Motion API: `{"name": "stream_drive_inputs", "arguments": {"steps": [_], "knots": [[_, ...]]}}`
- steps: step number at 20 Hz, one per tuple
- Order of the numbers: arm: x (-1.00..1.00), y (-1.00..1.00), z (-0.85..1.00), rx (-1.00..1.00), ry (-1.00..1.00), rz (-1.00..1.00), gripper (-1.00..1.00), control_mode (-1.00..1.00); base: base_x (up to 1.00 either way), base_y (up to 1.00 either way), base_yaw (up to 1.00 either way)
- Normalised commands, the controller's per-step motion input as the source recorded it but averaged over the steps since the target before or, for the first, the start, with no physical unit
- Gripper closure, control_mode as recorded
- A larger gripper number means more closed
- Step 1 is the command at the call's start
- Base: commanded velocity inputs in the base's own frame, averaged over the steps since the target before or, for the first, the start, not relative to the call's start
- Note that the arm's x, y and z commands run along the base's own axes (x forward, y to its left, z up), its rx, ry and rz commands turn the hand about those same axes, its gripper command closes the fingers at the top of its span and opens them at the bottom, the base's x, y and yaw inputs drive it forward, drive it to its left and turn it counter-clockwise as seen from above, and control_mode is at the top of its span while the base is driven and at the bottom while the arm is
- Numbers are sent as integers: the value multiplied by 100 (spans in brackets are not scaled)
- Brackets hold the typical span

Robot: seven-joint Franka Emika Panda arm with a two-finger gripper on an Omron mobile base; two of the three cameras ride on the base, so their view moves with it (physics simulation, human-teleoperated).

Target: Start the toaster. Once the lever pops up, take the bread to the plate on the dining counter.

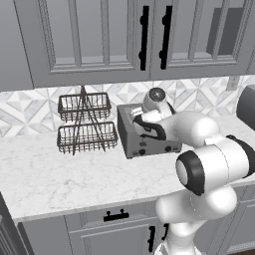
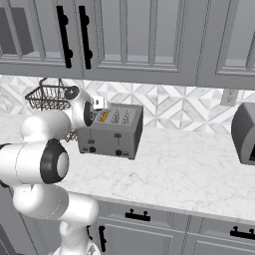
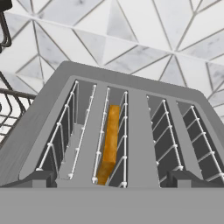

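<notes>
Counter (image 1: pixel 60 174), white marble-look, runs under & in front of the hand, tiled backsplash (image 3: pixel 144 39) beyond it. Toaster (image 2: pixel 112 130), grey 4-slot box, sits on the counter directly below the gripper (image 3: pixel 112 186); two dark levers (image 2: pixel 118 135) on its front face. Wire basket rack (image 1: pixel 83 122), 2-tier, stands just beside the toaster, off to the hand's left in hand view. Gripper hovers over the toaster top, jaws spread wide, nothing between them. Bread (image 3: pixel 109 144), golden-orange crust edge up, stands in the 2nd slot from left, straight ahead between the fingertips.
</notes>
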Motion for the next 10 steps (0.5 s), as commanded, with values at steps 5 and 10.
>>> {"name": "stream_drive_inputs", "arguments": {"steps": [5,10], "knots": [[0,0,0,0,0,0,-100,-100,0,0,0],[0,0,0,0,0,0,-100,-100,0,0,0]]}}
